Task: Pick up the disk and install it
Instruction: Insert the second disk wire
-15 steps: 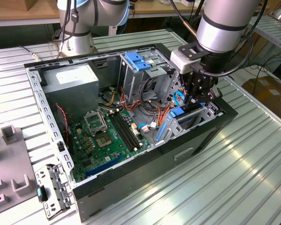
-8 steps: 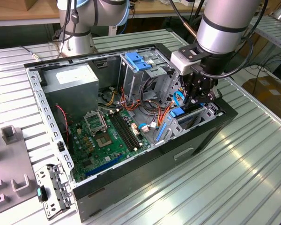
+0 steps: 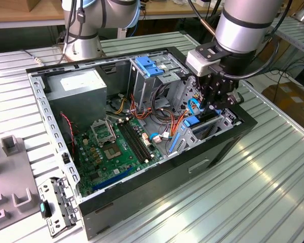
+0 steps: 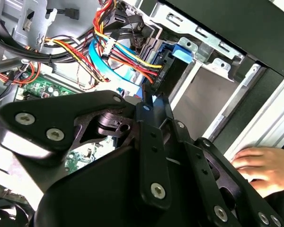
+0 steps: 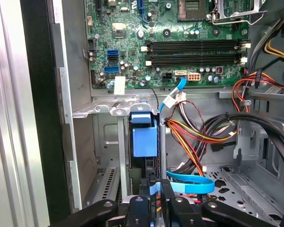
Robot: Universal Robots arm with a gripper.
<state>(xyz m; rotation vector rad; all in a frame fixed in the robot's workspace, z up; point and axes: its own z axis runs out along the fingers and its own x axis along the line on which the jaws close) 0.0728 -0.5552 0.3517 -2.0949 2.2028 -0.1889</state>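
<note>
We see the disk [image 5: 144,142] standing on edge in the metal bay [image 5: 111,109] of the open computer case [image 3: 142,195] — already picked up and largely slotted in, we judge. The hand [image 5: 151,191] sits closed on its upper edge, beside the bundled cables [image 5: 194,135] — seating looks unfinished.

Hand [image 3: 214,106] inside open computer case [image 3: 233,132], above blue-railed disk [image 3: 200,121].
</note>
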